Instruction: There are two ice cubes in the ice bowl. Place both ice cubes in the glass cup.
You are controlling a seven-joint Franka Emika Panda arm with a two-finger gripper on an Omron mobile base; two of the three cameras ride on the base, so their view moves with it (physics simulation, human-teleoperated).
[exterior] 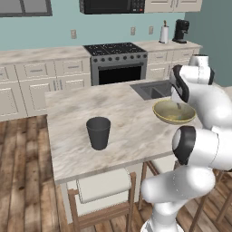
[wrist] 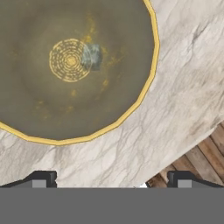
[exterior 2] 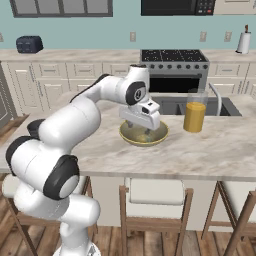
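Above ice bowl [exterior 2: 143,134]: hand [exterior 2: 146,131] pointing down, jaws wide apart, holding nothing; apparently one ice cube [wrist: 92,56] inside.

Even, flat rendered light, bright, no clear source. No visible shadow under the glass cup [exterior: 98,132] on the counter [exterior: 72,113]. No glare or motion blur. Low-res, slightly soft edges; ice bowl [wrist: 52,105] interior dim, mottled.
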